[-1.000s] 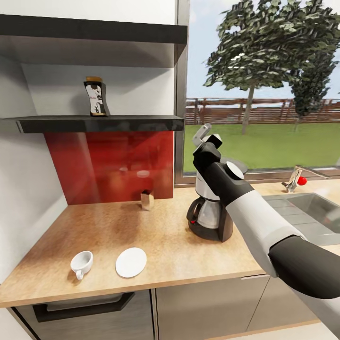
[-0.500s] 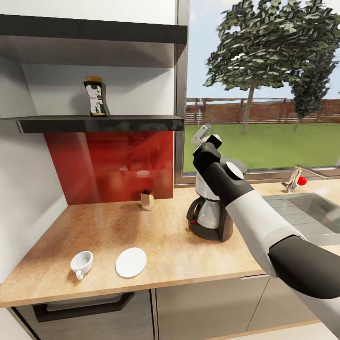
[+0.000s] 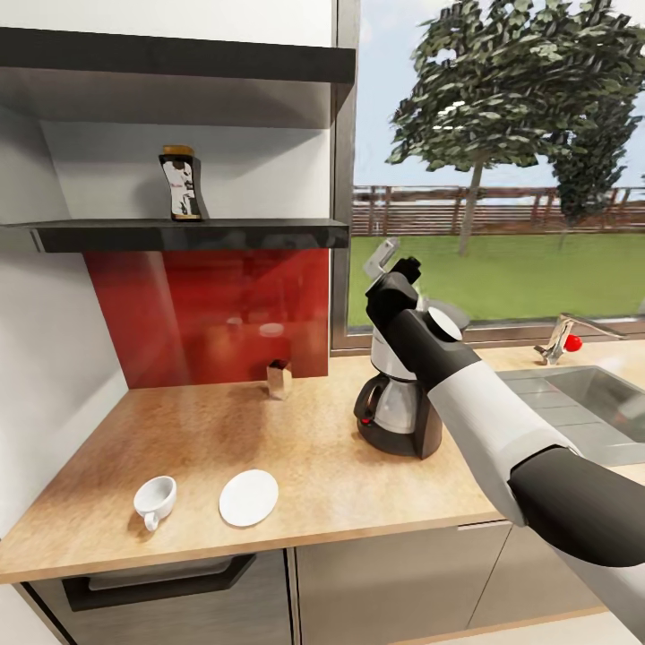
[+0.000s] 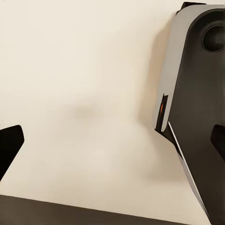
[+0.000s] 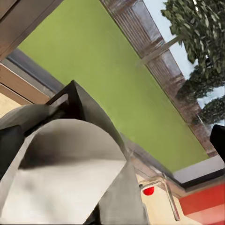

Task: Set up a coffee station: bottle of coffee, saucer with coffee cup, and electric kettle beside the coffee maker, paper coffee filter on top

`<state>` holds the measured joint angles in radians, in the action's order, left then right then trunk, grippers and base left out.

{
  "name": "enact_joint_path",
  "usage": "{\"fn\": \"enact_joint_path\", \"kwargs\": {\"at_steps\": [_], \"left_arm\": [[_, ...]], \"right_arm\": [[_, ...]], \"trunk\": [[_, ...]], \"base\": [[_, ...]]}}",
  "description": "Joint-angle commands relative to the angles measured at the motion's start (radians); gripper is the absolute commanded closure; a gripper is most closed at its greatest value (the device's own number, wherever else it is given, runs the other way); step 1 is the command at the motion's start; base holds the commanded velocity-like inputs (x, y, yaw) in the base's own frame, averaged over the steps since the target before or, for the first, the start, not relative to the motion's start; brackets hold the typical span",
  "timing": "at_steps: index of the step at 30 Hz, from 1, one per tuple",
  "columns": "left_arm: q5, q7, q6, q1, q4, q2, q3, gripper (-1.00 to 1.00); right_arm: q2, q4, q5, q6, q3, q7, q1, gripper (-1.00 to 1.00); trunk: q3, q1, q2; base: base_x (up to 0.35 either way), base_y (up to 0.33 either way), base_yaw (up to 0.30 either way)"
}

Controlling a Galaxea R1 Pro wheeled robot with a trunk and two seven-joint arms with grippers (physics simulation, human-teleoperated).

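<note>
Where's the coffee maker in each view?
Head: coffee maker on the countertop, right of centre, partly behind the right arm.
Right wrist: close grey shape, probably its top.
Left wrist: faces a pale surface.
Shared landmark: red tap knob, head and right wrist.

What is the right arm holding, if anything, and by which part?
Apparently nothing: the right gripper hovers above the coffee maker, fingers spread, the paper filter visible between them.

Bright, even daylight came through the window (image 3: 502,161), glossing the red backsplash (image 3: 210,313) with pale reflections and laying soft shadows on the countertop (image 3: 269,448), while the renders looked slightly soft and both wrist views blurred up close.
</note>
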<state>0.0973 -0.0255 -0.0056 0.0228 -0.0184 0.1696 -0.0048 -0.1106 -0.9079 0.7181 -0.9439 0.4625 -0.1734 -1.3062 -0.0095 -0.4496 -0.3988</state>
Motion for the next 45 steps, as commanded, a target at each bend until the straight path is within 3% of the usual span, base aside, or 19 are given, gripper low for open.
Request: {"fn": "enact_joint_path", "kwargs": {"at_steps": [1,24,45], "left_arm": [[0.010,-0.001,-0.001,0.000,0.000,0.000,-0.001,-1.00],[0.010,-0.002,-0.003,0.000,-0.001,-0.001,-0.001,-1.00],[0.012,-0.004,0.001,0.000,-0.002,-0.001,-0.004,-1.00]], "right_arm": [[0.000,0.000,0.011,-0.004,0.001,-0.009,-0.001,-1.00],[-0.006,-0.009,0.012,-0.004,0.000,-0.010,-0.001,-1.00],[-0.015,-0.016,0.012,-0.005,-0.001,-0.010,-0.001,-1.00]], "trunk": [[-0.001,0.000,-0.001],[-0.001,0.000,-0.001],[-0.001,0.000,-0.001]], "base": [[0.000,0.000,0.000],[-0.008,0.000,0.000],[-0.277,0.185,0.000]]}}
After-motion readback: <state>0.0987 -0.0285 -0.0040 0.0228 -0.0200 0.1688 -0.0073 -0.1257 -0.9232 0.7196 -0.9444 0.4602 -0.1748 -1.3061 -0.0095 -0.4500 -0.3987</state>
